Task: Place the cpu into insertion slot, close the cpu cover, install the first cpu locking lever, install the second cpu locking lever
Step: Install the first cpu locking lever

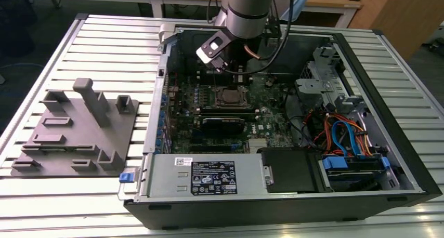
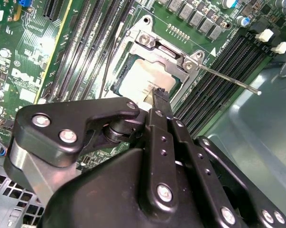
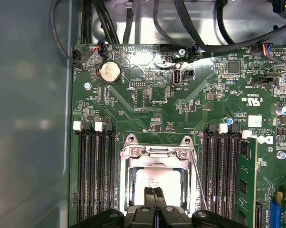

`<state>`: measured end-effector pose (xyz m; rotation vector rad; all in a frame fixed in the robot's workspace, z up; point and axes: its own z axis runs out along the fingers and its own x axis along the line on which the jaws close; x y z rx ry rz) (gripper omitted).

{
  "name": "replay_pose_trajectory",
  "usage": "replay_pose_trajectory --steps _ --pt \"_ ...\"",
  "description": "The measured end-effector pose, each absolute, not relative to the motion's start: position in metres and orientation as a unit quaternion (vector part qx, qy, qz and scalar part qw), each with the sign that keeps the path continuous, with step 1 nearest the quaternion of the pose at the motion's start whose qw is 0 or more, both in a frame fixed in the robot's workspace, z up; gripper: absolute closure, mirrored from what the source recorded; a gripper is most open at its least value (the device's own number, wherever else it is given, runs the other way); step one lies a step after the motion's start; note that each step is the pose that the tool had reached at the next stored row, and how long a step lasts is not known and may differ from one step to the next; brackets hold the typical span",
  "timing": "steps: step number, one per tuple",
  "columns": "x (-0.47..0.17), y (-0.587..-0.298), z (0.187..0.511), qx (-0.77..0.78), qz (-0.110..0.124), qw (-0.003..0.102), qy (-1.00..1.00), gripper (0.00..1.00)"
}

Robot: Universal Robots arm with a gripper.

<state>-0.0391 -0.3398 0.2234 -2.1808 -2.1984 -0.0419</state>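
The cpu (image 3: 158, 178) lies flat in the insertion slot (image 1: 227, 97) on the green motherboard, its pale metal top showing through the window of the cpu cover (image 3: 154, 153). That silvery frame lies down around the chip in both wrist views (image 2: 167, 48). My gripper (image 3: 154, 195) is shut with nothing between the fingers, its tips just above or on the cpu (image 2: 142, 80); contact cannot be told. A thin locking lever (image 2: 230, 80) sticks out from the socket's corner over the memory slots. In the first wrist view it is the locking lever (image 3: 198, 178) running beside the cover.
The open computer case (image 1: 388, 144) walls in the motherboard. Black memory slots (image 3: 93, 175) flank the socket on both sides. Cables (image 1: 340, 131) and a drive cage sit at the exterior view's right. A grey fixture plate (image 1: 76, 129) lies outside the case.
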Motion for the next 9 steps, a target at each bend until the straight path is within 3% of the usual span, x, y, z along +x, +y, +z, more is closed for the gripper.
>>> replay_pose_trajectory --steps 9 --pt "-0.0391 -0.3398 0.227 -0.704 -0.014 0.022 -0.71 0.89"
